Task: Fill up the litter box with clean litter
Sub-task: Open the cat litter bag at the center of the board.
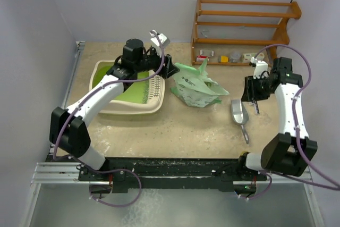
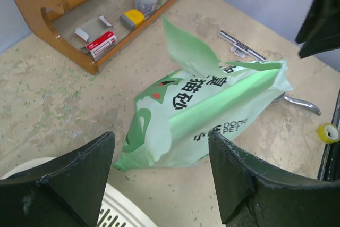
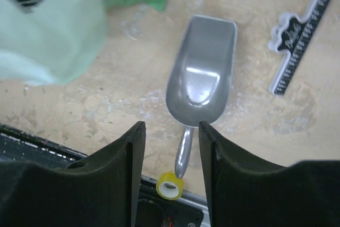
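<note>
The litter box [image 1: 127, 110] is seen at the far left of the table [image 1: 175, 131], close to the left wall, its slotted rim section on the right. Just beside that rim a pale green bag [image 1: 197, 86] is lying on its side, and bare tabletop is seen along the near side. The left arm is stretched across the box. The left gripper [image 1: 169, 70] is held over the right rim, spread wide, with nothing gripped. A metal scoop [image 1: 239, 114] is lying right of the bag. The right gripper [image 1: 256, 104] is held above its blade end, parted and empty.
</note>
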Controlling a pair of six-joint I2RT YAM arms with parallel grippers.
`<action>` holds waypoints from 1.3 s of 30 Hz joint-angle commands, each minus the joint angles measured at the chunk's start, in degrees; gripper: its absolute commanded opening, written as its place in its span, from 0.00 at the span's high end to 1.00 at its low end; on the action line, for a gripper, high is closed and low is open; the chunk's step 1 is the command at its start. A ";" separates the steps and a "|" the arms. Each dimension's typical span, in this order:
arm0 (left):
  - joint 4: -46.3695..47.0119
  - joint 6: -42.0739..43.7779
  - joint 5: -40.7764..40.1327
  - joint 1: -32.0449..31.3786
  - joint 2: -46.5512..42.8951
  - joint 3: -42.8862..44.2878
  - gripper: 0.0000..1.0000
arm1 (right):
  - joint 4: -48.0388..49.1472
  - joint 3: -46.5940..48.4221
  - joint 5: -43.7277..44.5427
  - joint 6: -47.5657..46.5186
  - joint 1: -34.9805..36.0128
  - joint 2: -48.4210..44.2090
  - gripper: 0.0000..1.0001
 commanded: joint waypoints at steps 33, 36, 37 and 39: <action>8.23 -3.70 13.63 -0.16 6.80 4.85 0.83 | 3.17 12.66 -11.60 -7.83 16.24 4.85 0.51; 8.41 -4.17 14.40 -0.40 6.84 4.70 0.96 | 2.80 12.04 -10.82 -8.17 16.99 4.93 0.51; 8.56 -4.19 14.42 -0.46 6.64 4.56 0.97 | 2.85 11.85 -10.64 -8.17 17.20 4.89 0.51; 8.82 -4.34 14.41 -0.59 6.16 4.49 0.97 | 2.58 11.92 -10.86 -8.03 17.83 4.80 0.51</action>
